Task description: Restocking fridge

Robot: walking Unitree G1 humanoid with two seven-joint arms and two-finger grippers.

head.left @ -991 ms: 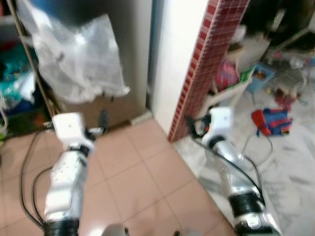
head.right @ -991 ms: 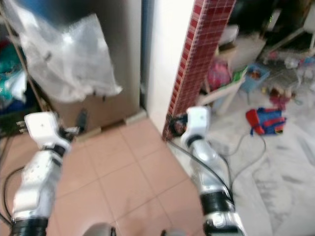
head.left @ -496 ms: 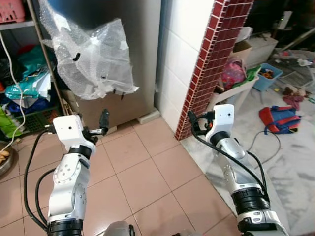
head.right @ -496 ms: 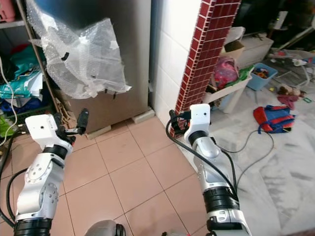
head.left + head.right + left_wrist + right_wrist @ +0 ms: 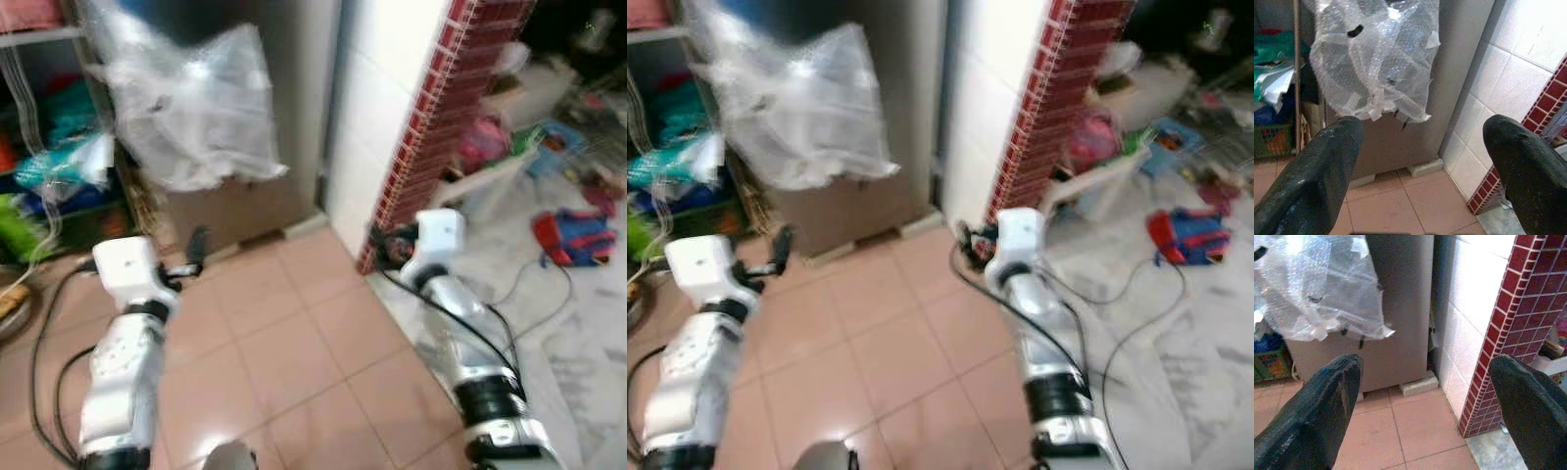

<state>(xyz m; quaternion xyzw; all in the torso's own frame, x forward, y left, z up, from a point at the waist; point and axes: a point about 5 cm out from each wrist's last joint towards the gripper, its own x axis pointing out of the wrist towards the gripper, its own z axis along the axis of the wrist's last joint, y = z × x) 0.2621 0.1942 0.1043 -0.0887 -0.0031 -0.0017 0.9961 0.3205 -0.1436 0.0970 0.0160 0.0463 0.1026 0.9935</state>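
Swung slightly left since half a second ago, blurring the head views, with both arms raised as before. Left pincer (image 5: 1415, 161) spread wide and empty, aimed at the grey fridge (image 5: 1459, 73) draped in bubble wrap (image 5: 1371, 58). Right pincer (image 5: 1425, 401) likewise wide, holding nothing, facing the fridge foot, white tiled wall (image 5: 1469, 308) and red brick pillar (image 5: 1518, 323). Cluttered shelf (image 5: 49, 147) at left; toys and a backpack (image 5: 573, 235) on the floor at right.
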